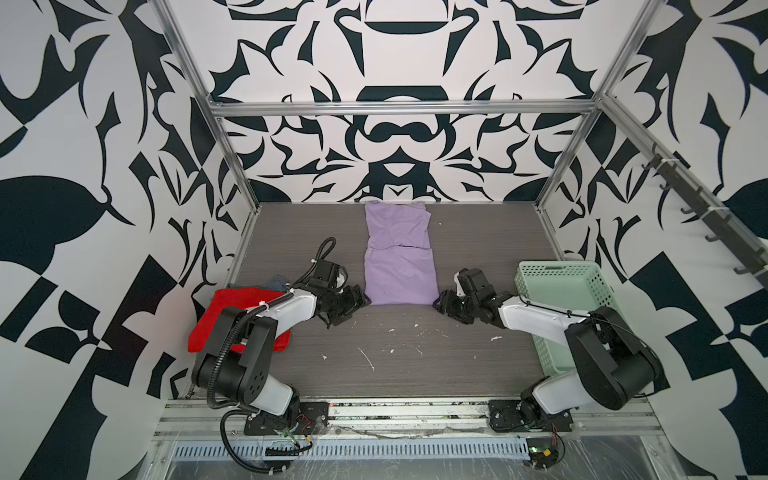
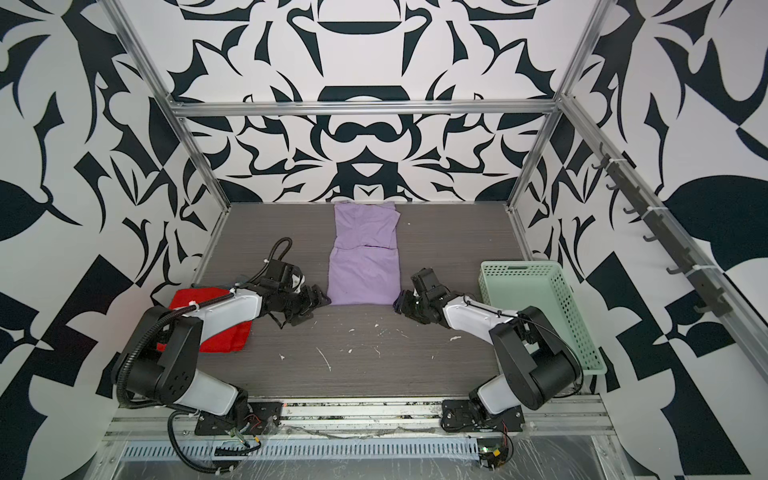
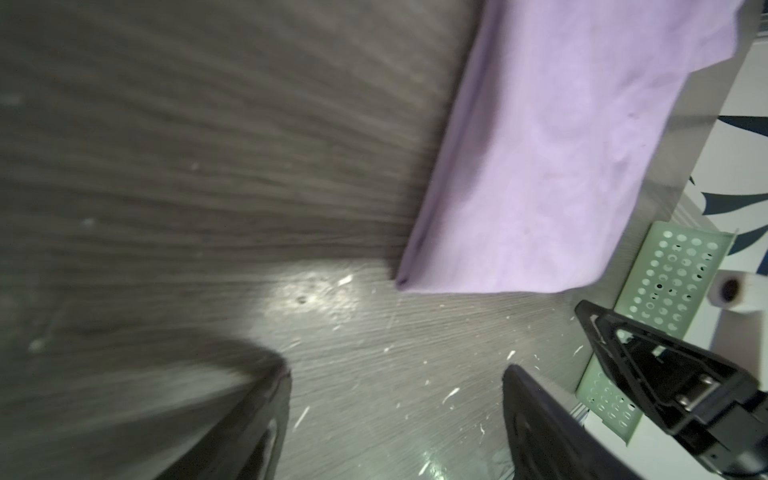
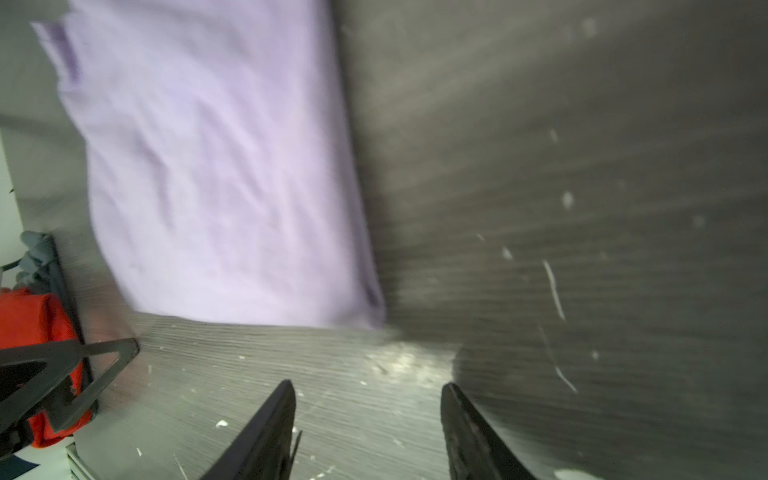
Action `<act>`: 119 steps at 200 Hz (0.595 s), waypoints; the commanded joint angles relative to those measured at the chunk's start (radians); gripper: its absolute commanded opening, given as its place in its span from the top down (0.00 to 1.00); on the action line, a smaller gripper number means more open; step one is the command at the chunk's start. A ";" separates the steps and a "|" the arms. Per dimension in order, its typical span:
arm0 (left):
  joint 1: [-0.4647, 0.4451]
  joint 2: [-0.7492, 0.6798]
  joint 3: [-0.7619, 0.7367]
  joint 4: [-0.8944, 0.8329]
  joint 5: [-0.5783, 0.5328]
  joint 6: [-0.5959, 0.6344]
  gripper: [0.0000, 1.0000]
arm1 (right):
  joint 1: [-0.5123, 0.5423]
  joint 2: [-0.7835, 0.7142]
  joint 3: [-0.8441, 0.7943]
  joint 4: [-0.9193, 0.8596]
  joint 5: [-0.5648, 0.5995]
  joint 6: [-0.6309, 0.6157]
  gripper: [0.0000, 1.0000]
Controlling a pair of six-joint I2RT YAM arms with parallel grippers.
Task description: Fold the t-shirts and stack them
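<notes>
The lavender t-shirt [image 1: 399, 266] [image 2: 363, 266] lies flat as a long folded strip in the middle of the table, running to the back edge. My left gripper [image 1: 360, 300] [image 3: 397, 374] sits just off its near left corner, open, with only bare table between the fingers. At the near right corner my right gripper [image 1: 438, 301] [image 4: 369, 384] is open and empty too. The lavender t-shirt [image 3: 561, 166] [image 4: 216, 166] is apart from both pairs of fingers. A red t-shirt [image 1: 208, 324] [image 4: 37, 316] lies at the left under my left arm, with grey-blue cloth [image 1: 276, 282] behind it.
A mint-green perforated basket [image 1: 552, 274] [image 2: 519, 266] [image 3: 673, 266] stands at the right, partly under my right arm. The dark wood-grain table [image 1: 395, 353] has white flecks in front. Patterned walls and metal posts enclose the back and sides.
</notes>
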 commanded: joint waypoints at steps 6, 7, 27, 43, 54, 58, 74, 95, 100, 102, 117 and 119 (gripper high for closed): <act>0.003 0.056 -0.025 0.095 0.031 -0.057 0.19 | 0.001 0.025 -0.033 0.169 -0.017 0.098 0.39; 0.002 0.057 -0.025 0.100 0.033 -0.059 0.19 | 0.001 0.028 -0.035 0.171 -0.017 0.100 0.40; 0.001 0.104 -0.029 0.156 0.044 -0.091 0.22 | 0.000 0.071 -0.050 0.248 -0.009 0.140 0.40; 0.001 0.133 -0.025 0.181 0.051 -0.109 0.25 | 0.002 0.112 -0.048 0.290 -0.011 0.174 0.42; -0.001 0.154 -0.021 0.198 0.063 -0.122 0.28 | 0.001 0.136 -0.047 0.315 -0.013 0.193 0.43; -0.003 0.161 -0.021 0.202 0.066 -0.127 0.29 | 0.000 0.142 -0.047 0.320 -0.011 0.202 0.44; -0.009 0.184 -0.019 0.206 0.070 -0.136 0.32 | 0.001 0.161 -0.046 0.325 0.000 0.214 0.48; -0.014 0.207 -0.028 0.222 0.065 -0.148 0.38 | 0.001 0.170 -0.046 0.325 0.013 0.217 0.52; -0.014 0.210 -0.031 0.228 0.064 -0.152 0.40 | 0.002 0.172 -0.045 0.321 0.013 0.216 0.53; -0.015 0.212 -0.031 0.230 0.064 -0.153 0.41 | 0.000 0.173 -0.044 0.321 0.015 0.216 0.54; -0.014 0.222 -0.040 0.270 0.063 -0.170 0.46 | 0.001 0.183 -0.042 0.320 0.021 0.213 0.59; -0.015 0.224 -0.043 0.278 0.062 -0.173 0.47 | 0.002 0.185 -0.041 0.320 0.021 0.212 0.60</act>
